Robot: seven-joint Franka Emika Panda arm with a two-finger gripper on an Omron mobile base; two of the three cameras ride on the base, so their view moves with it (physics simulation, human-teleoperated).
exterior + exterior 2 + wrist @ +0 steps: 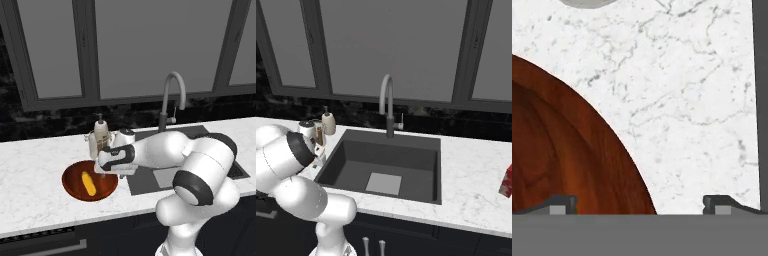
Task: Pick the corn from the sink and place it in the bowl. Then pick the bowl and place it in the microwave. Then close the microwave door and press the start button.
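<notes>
The reddish-brown wooden bowl (71, 181) sits on the marble counter left of the sink (144, 179), and the yellow corn (89, 183) lies inside it. My gripper (103, 173) hangs just above the bowl's right rim, pointing down. In the hand view the gripper (641, 204) is open: one fingertip (562, 203) is over the bowl (562, 150), the other over bare counter, and the bowl's rim is between them. The dark sink (386, 160) holds no corn. The microwave and its door are out of view.
A gooseneck faucet (172, 95) rises behind the sink. A soap dispenser (101, 131) and a small jar (92, 143) stand just behind the bowl and my hand. A red carton (507, 181) stands on the counter far right of the sink.
</notes>
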